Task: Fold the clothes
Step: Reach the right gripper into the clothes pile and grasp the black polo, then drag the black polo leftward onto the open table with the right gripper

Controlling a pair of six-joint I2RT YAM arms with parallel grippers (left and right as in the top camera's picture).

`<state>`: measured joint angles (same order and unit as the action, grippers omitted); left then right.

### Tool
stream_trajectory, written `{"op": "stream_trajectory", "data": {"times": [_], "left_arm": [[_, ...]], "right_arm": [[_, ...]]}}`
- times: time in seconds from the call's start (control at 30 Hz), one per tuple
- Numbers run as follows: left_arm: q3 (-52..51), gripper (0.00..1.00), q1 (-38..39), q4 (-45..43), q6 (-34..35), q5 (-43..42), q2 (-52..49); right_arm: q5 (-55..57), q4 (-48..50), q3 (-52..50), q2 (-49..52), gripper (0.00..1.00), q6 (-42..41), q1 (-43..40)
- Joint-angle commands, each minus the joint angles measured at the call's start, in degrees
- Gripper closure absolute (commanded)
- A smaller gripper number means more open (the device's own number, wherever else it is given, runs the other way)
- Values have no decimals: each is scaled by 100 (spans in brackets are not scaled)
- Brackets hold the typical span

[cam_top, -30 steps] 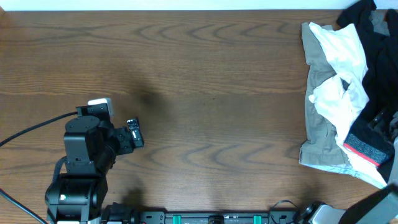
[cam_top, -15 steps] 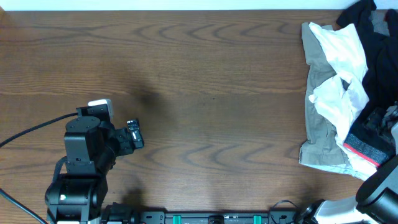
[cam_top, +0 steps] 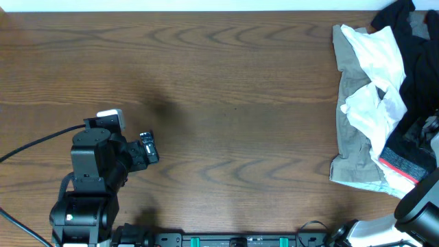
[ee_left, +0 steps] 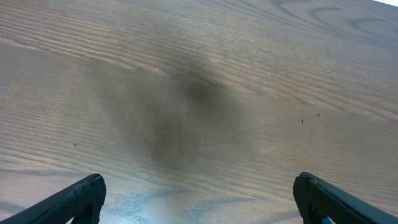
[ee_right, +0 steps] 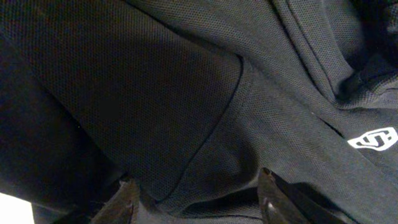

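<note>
The right arm (cam_top: 417, 206) is seen to have been brought up from the near right corner, where it lay a second ago, and its right gripper (cam_top: 424, 134) is now held over the near end of the pile of clothes (cam_top: 374, 103). Since half a second ago hardly any shift can be made out. The left arm (cam_top: 89, 171) and the pile are found unchanged across all three moments.

In the right wrist view the right gripper (ee_right: 196, 180) is shown with its fingers (ee_right: 124, 199) half parted, close above a black garment (ee_right: 155, 81) (a small white logo (ee_right: 373, 140) is printed on it). Whether the fingers touch the cloth cannot be told.

At the near left, the left gripper (cam_top: 147, 147) is held high over the bare wooden table (cam_top: 240, 82), well apart from the clothes. In its own wrist view the left gripper (ee_left: 199, 180) is likewise seen parted, with nothing between the fingers but a dark shadow on the wood. A black cable (cam_top: 34, 144) is trailed from the left arm to the left edge.

Further along the right side, a red-striped piece (cam_top: 401, 166) is tucked at the near end of the pile. Beyond it a tan garment (cam_top: 351, 130) is spread flat on the table, overlain by a crumpled white garment (cam_top: 381, 62). The black garment (cam_top: 420, 55) is heaped at the far right corner.
</note>
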<state>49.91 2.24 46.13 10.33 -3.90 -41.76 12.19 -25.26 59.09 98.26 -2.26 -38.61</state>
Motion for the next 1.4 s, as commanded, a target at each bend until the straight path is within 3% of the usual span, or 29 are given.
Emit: {"op": "stream_trajectory", "data": {"times": [0.0, 0.13, 0.2, 0.27, 0.3, 0.53, 0.8, 1.07, 1.37], "left_arm": [[111, 2, -35, 13, 11, -15, -7], [111, 2, -35, 13, 11, -15, -9], [111, 2, -35, 13, 11, -13, -9], [111, 2, -35, 13, 11, -15, -9], [111, 2, -35, 13, 11, -15, -9], [111, 2, -35, 13, 11, -15, -9], [111, 2, -35, 7, 9, -13, -9], [111, 2, -35, 9, 9, -13, -9], [111, 2, -35, 11, 11, -15, -9]], "right_arm": [[0, 13, 85, 46, 49, 20, -44], [-7, -33, 85, 46, 63, 20, -44], [-46, -72, 83, 46, 76, 20, -44], [-48, -98, 83, 46, 96, 17, -44], [-66, -107, 83, 46, 99, 20, -44], [-710, -186, 90, -129, 99, 22, 11], [-1810, -605, 546, -1602, 99, 22, 466], [-1849, -1657, 654, -2896, 99, 20, 1906], [-1869, -2256, 651, -2964, 99, -2, 3862]]}}
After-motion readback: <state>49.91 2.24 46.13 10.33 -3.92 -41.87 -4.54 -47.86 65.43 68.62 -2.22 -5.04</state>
